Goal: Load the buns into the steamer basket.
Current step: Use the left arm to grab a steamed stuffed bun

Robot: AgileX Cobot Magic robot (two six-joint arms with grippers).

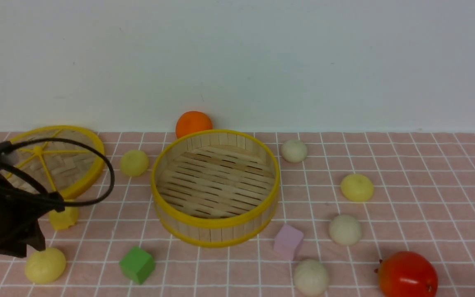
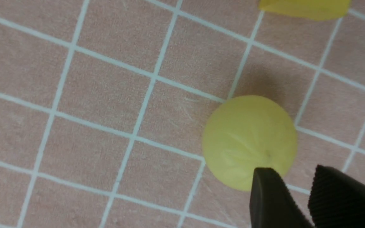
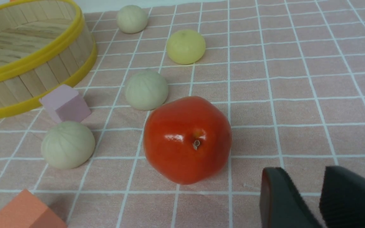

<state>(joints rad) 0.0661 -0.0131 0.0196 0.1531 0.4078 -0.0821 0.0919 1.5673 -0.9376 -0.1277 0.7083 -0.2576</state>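
Note:
The steamer basket (image 1: 217, 225) stands empty at the middle of the checked cloth. Pale yellow buns (image 1: 134, 163) lie at the front left (image 1: 45, 265), left of the basket and to its right (image 1: 357, 187). Off-white buns lie at the back right (image 1: 294, 150), right (image 1: 345, 229) and front (image 1: 311, 277). My left gripper (image 2: 295, 175) is open just above the front-left yellow bun (image 2: 249, 139), one fingertip (image 2: 266, 180) overlapping its edge and nothing between the jaws. My right gripper (image 3: 306, 177) is open and empty near the red fruit (image 3: 187, 139), outside the front view.
A flat woven lid (image 1: 68, 161) leans at the back left behind my left arm (image 1: 2, 218). An orange fruit (image 1: 194, 123) sits behind the basket. A yellow block (image 1: 64, 218), green cube (image 1: 137, 264), pink cube (image 1: 288, 241) and orange cube (image 3: 27, 212) lie around it.

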